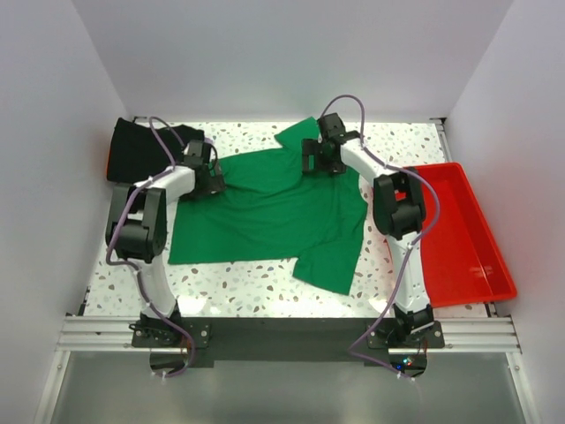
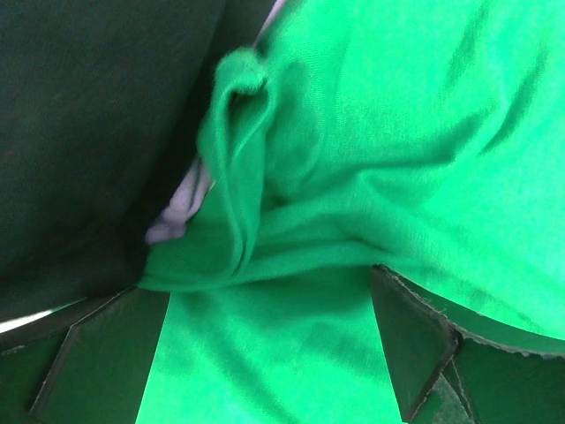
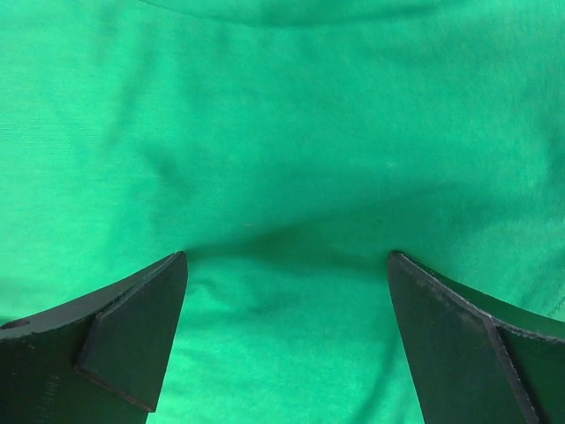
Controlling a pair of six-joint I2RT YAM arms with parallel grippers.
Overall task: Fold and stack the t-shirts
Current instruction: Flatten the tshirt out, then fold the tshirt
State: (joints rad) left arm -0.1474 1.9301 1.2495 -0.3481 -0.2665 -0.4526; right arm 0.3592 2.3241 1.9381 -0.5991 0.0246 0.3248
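Sleeve nearest, trailing toward the near edge; rest of the green t-shirt spread flat mid-desk, presumably opened out for folding. Farther back, left gripper and right gripper down on its far border, both released, apparently set to pinch there. Black t-shirts heaped at the far left corner; red tray along the right edge. Overhead: jaws hidden. Wrist views: fingers spread over bare cloth, plus, at left, a green ridge bunched against black.
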